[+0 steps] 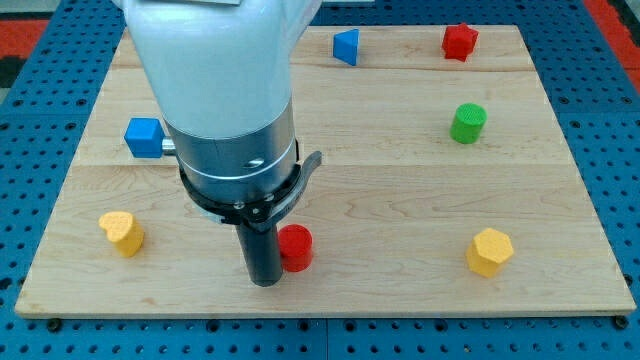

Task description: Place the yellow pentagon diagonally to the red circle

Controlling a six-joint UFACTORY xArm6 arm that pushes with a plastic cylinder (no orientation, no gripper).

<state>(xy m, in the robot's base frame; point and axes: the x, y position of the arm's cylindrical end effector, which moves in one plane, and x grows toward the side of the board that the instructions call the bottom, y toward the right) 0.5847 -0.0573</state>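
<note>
Tip (265,281) touching red circle (296,247) on its left, yellow pentagon (489,251) well right, no jaws fitted.

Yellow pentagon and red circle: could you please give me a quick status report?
My tip touching red circle, on its left. Yellow pentagon far right, untouched. Nothing between them.

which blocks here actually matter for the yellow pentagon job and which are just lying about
For the job:
yellow pentagon, near the view's bottom right
red circle, bottom centre
my tip, just left of the red circle

Lying about:
yellow heart
blue cube
blue block, at the view's top
red star
green cylinder
</note>
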